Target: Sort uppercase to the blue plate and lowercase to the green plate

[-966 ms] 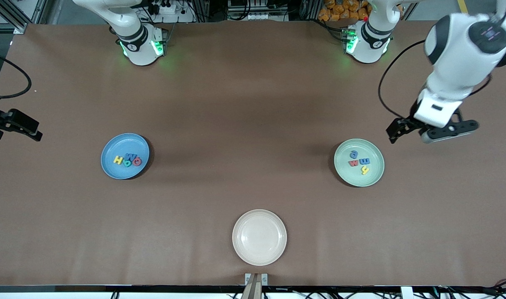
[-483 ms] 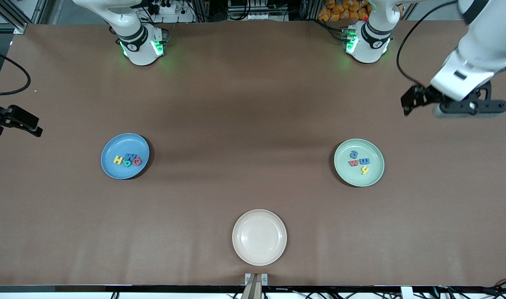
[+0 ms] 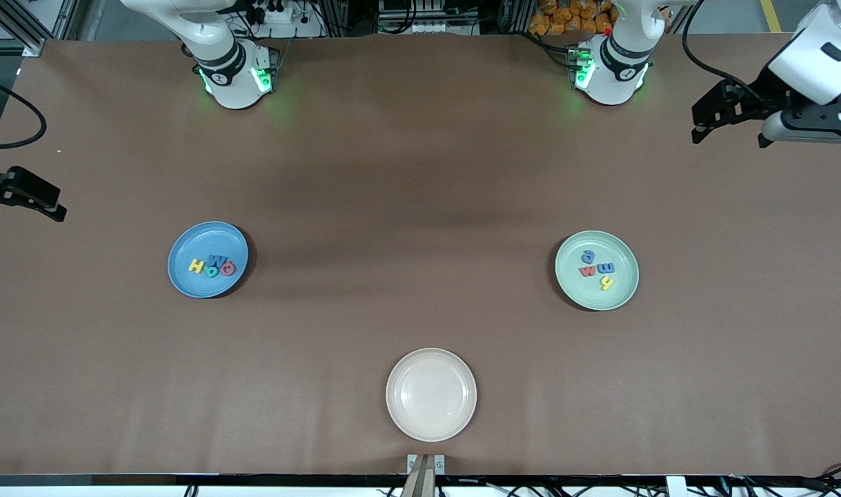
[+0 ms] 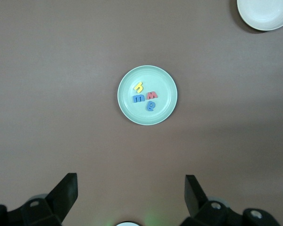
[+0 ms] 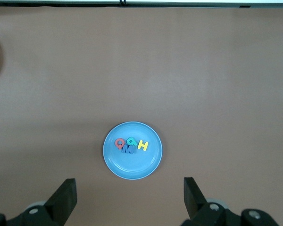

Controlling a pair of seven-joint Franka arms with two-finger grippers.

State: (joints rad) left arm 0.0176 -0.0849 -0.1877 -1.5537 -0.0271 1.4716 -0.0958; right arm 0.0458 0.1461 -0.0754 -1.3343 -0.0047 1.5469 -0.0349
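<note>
My left hand [image 4: 130, 197]: fingers [image 4: 66, 190] spread wide, nothing between them, up in the air over the table [image 3: 420, 172] at the left arm's end, near the table's edge. In the left wrist view it looks straight down on the green plate [image 4: 167, 84] w/ bare table all round.

My right hand [image 5: 129, 197]: fingers [image 5: 63, 195] also spread wide, holding nothing, up over the table's edge at the right arm's end; only its dark tip shows in the front view [image 3: 27, 193]. Right wrist view looks down on the blue plate [image 5: 132, 167].

Blue plate [image 3: 185, 279], toward right arm's end: uppercase set [image 3: 212, 265] in it, 4 pcs clustered near centre. Yellow H [image 3: 195, 266] at one end of the row, teal letter [image 3: 212, 270] next, blue W [image 3: 216, 260] just beside it & touching, red round letter [image 3: 228, 268] at the other end.

Green plate [image 3: 572, 286], toward left arm's end: lowercase set [image 3: 597, 268] in it, 4 pcs. Blue a [image 3: 588, 256] farthest from the front camera, red w [image 3: 588, 271] & blue m [image 3: 606, 268] side by side, yellow h [image 3: 606, 282] nearest.

Cream-white plate [image 3: 399, 414], nearest the front camera, between the other two plates, well apart from both
</note>
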